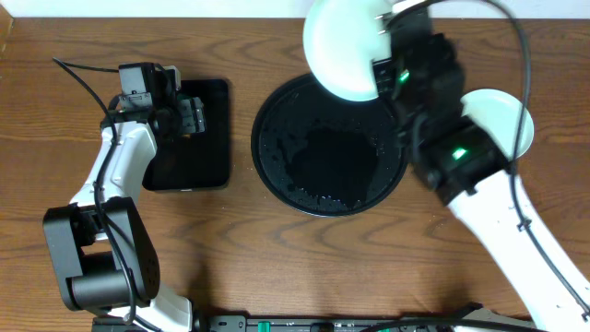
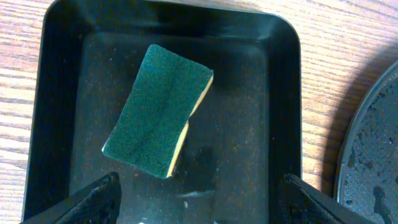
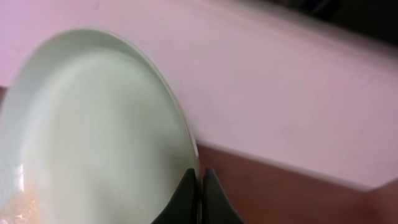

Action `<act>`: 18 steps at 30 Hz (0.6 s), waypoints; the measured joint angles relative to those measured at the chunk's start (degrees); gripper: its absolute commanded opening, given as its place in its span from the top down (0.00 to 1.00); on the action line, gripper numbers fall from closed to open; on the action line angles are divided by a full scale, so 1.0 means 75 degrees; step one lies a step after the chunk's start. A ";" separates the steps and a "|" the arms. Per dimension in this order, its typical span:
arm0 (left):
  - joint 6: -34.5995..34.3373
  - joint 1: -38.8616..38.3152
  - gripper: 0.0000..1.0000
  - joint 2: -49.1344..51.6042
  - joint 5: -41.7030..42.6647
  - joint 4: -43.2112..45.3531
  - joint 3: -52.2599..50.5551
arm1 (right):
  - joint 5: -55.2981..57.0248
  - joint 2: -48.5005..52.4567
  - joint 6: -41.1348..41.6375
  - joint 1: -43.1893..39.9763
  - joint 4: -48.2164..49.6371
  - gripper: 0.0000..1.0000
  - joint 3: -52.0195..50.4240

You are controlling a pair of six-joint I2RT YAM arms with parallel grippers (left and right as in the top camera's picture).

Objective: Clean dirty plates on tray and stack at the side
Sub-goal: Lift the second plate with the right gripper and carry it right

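Note:
My right gripper [image 1: 380,74] is shut on the rim of a pale mint plate [image 1: 341,51], holding it tilted above the far edge of the round black tray [image 1: 277,157]. In the right wrist view the fingers pinch the plate [image 3: 93,137] at its right edge, my gripper [image 3: 200,177] closed tight; a faint orange smear shows at the plate's lower left. The tray's wet surface holds no plate. A second pale plate [image 1: 505,118] lies on the table right of the tray, partly under my right arm. My left gripper [image 2: 202,186] hangs open over a green-and-yellow sponge [image 2: 158,109].
The sponge lies in a smaller rectangular black tray [image 2: 62,93] left of the round tray [image 2: 373,155]. My left arm and gripper [image 1: 194,115] cover part of that rectangular tray [image 1: 198,175]. A pale wall runs behind the table's far edge.

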 measured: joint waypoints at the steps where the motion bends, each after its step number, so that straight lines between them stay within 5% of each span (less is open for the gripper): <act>1: 0.0000 0.0000 0.19 0.0000 0.0000 0.0003 0.0000 | 0.0525 0.0038 -0.0353 0.0335 0.0076 0.99 0.0000; 9: 0.0000 0.0000 0.19 0.0000 0.0000 0.0000 0.0000 | 0.3663 0.2011 -0.2060 0.1571 0.0781 0.99 -0.0023; 18: 0.0000 0.0000 0.19 0.0000 0.0000 0.0003 0.0000 | 0.4473 0.3203 -0.1725 0.1652 0.0959 0.99 -0.0172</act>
